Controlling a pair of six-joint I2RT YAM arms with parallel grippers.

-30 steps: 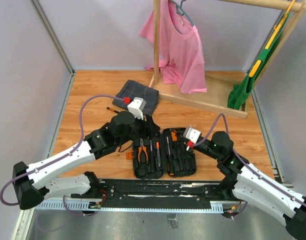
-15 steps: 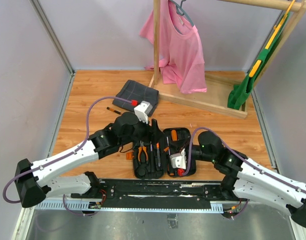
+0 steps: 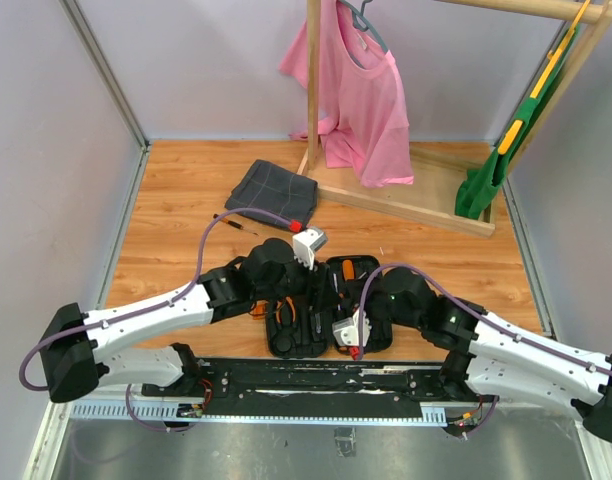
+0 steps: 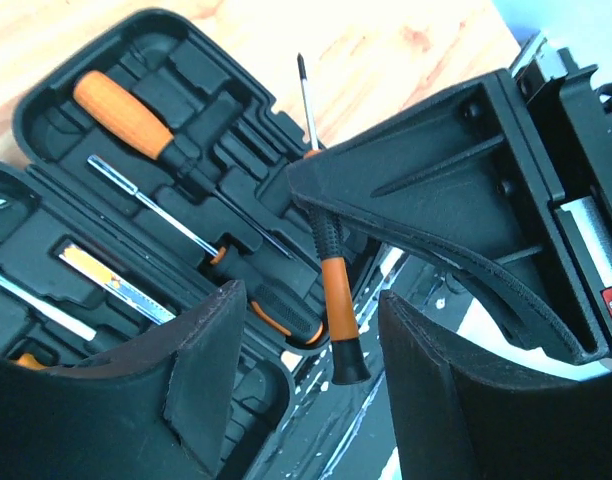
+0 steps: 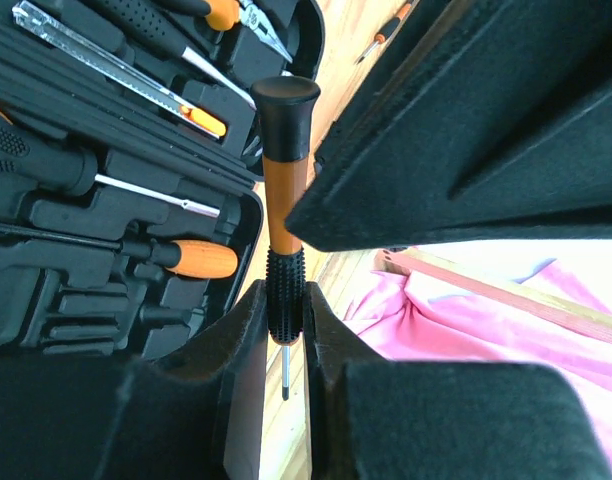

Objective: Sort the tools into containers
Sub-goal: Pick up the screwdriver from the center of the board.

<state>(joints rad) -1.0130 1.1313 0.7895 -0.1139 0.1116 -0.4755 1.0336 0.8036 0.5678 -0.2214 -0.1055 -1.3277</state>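
Right now both arms [image 3: 146,315] fold inward low over the open tool case [image 5: 86,250] on the bench [image 3: 186,200] — my right end effector [image 5: 284,325] pinched tight on a slim screwdriver [image 5: 285,190], my left end effector [image 4: 304,375] alongside, fingers [image 4: 211,360] spread, empty.

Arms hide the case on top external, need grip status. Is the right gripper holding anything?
Observer: Yes, the right gripper is shut on a slim screwdriver, pinched at its black knurled collar.
Operator: Left?
Observer: The left gripper is open and holds nothing.
Operator: Screwdriver seated yet?
Observer: No. It sits in no slot; it is held in the air above the open tool case.
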